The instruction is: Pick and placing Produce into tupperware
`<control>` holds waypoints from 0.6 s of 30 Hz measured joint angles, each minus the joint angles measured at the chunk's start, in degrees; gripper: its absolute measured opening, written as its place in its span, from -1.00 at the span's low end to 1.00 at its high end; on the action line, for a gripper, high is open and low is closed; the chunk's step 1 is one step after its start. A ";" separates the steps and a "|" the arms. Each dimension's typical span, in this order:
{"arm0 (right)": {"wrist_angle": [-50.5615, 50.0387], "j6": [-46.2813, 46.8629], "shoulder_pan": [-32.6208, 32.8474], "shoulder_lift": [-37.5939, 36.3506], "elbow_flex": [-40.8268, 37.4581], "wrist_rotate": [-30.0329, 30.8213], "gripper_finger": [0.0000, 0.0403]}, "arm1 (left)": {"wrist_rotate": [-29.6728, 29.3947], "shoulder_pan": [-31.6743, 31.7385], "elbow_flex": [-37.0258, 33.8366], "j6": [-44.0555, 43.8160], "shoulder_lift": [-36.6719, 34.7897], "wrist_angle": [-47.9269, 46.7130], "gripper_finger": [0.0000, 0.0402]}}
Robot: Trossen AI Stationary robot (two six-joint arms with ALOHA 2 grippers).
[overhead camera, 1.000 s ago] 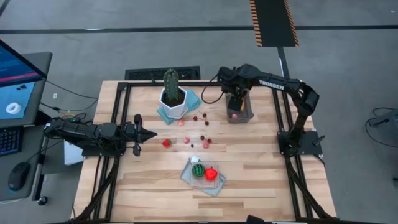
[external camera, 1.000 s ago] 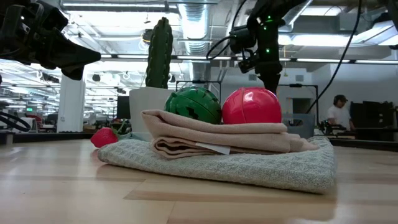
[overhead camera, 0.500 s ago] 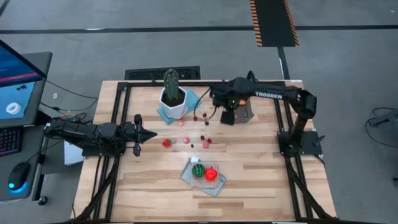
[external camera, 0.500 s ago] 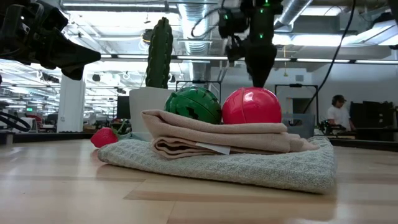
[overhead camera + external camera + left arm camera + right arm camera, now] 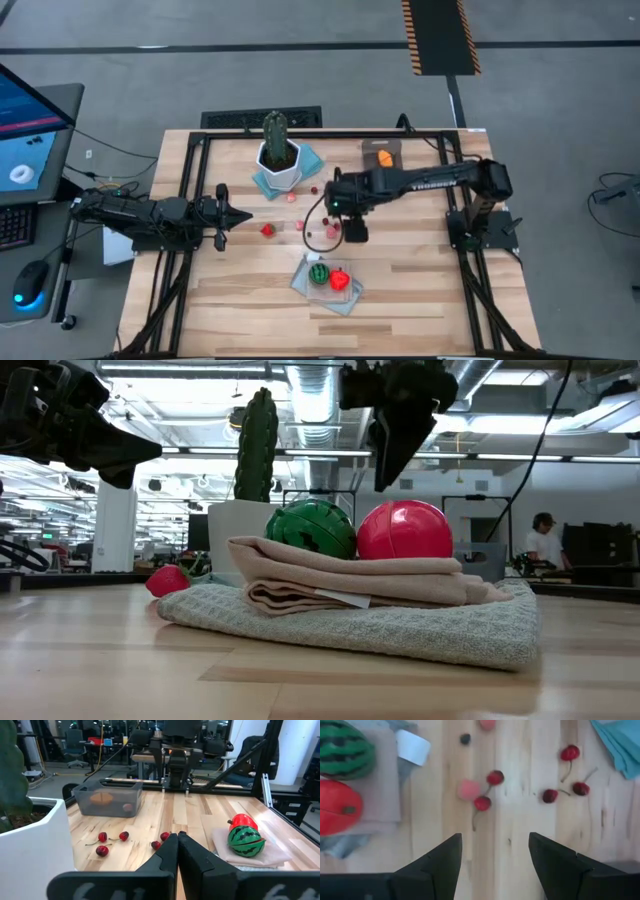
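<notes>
The tupperware stands at the far right of the table with an orange piece in it; the left wrist view shows the tupperware holding the orange piece and a pink bit. Loose cherries and a pink bit lie mid-table. My right gripper hangs open above them, touching nothing. A green-striped piece and a red piece rest on a folded cloth. A small red piece lies alone on the wood. My left gripper waits shut at the left.
A cactus in a white pot stands on a teal cloth at the far side, with more cherries near it. A small white object lies by the folded cloth. Bare wood lies along the near edge.
My right gripper has swung from above the tupperware toward the table's left and near side. It now hangs over the loose cherries mid-table. With the arm gone, the orange piece in the tupperware shows.
</notes>
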 joint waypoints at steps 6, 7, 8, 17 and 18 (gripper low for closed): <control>6.70 1.53 2.07 -0.04 -3.02 0.02 0.27 | 0.02 0.00 0.00 0.00 0.00 0.01 -1.00; 7.08 1.66 2.24 -0.04 -3.59 0.04 0.27 | 0.02 -0.01 0.00 0.00 0.00 0.01 -1.00; 7.27 1.96 2.31 -0.04 -4.23 0.06 0.27 | 0.02 -0.01 0.00 0.00 0.00 0.01 -1.00; 10.50 8.21 2.51 -0.01 -8.00 -2.40 0.27 | 0.02 0.01 0.00 0.00 0.00 0.01 -1.00; 11.12 8.37 2.77 0.00 -8.25 -2.40 0.27 | 0.02 -0.01 0.00 0.00 0.00 0.01 -1.00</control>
